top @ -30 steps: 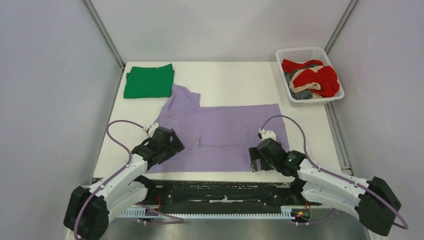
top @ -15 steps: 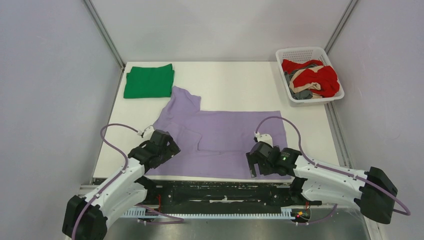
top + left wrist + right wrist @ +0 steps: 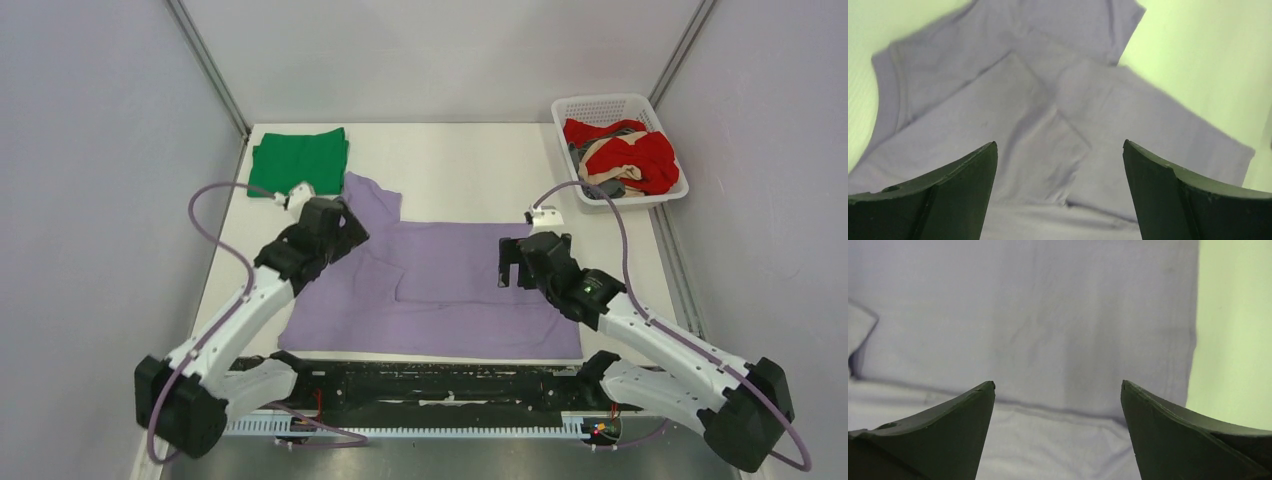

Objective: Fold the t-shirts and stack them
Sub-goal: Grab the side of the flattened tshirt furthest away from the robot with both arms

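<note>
The pale lavender t-shirt (image 3: 440,290) lies spread flat across the middle of the table, one sleeve pointing toward the far left. A cloth edge runs across it near the front. My left gripper (image 3: 338,222) is open and empty above the shirt's left shoulder; the shirt (image 3: 1048,100) shows between its fingers (image 3: 1059,145). My right gripper (image 3: 513,265) is open and empty above the shirt's right part (image 3: 1048,315), near its right edge, in the right wrist view (image 3: 1058,384). A folded green t-shirt (image 3: 298,160) lies at the far left. Red (image 3: 645,155), tan and grey shirts are heaped in the basket.
The white lattice basket (image 3: 606,105) stands at the far right corner. Bare white table (image 3: 470,165) shows beyond the lavender shirt and to its right. Grey walls close in the left, right and far sides.
Both grippers have lifted off the shirt's near hem and moved toward the far side. The lavender shirt now reaches closer to the table's front edge and lies flatter.
</note>
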